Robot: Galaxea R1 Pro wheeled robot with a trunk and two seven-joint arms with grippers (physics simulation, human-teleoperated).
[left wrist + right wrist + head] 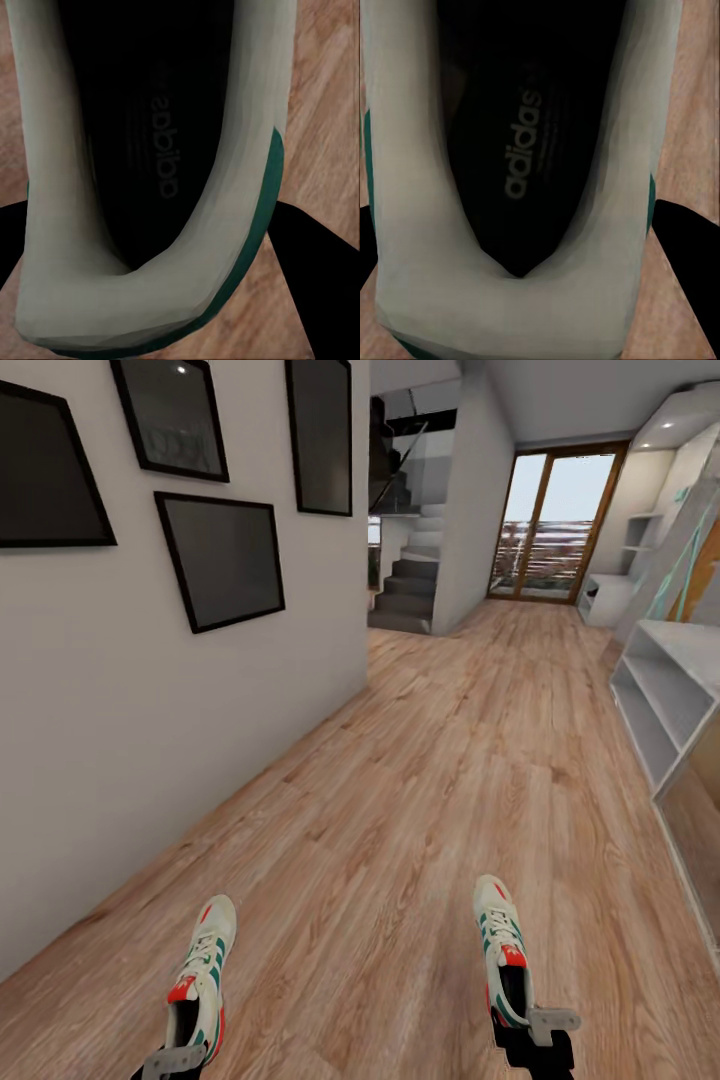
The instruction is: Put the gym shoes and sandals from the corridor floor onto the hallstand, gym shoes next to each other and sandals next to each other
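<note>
Down at the lower edge of the head view, the left gripper (172, 1062) is clamped on the heel of the left gym shoe (201, 975), and the right gripper (538, 1032) grips the heel of the right gym shoe (502, 948) in the same way; both shoes point their toes away from the robot, roughly parallel and well apart, held above the corridor floor (400, 810). Each wrist view looks straight into a shoe: the left gym shoe's (225, 247) pale heel collar wraps a dark insole, with a green edge along 1 side and a dark finger (315, 277) showing beside it, while the right gym shoe (435, 247) shows the same pale collar and dark printed insole with a black finger (690, 247) at its flank. Beyond the shoes the light brown wood planks run ahead down a narrow corridor. On the left stands a white wall (120, 710) hung with 4 dark framed panels (222, 560). On the right the white-grey hallstand (665, 695) shows open shelves along the wall. Farther off are grey stairs (408, 595) and a wood-framed glass door (550, 525) at the corridor's end. Little of either arm is visible, only the grippers reaching forward from the bottom of the head view.
</note>
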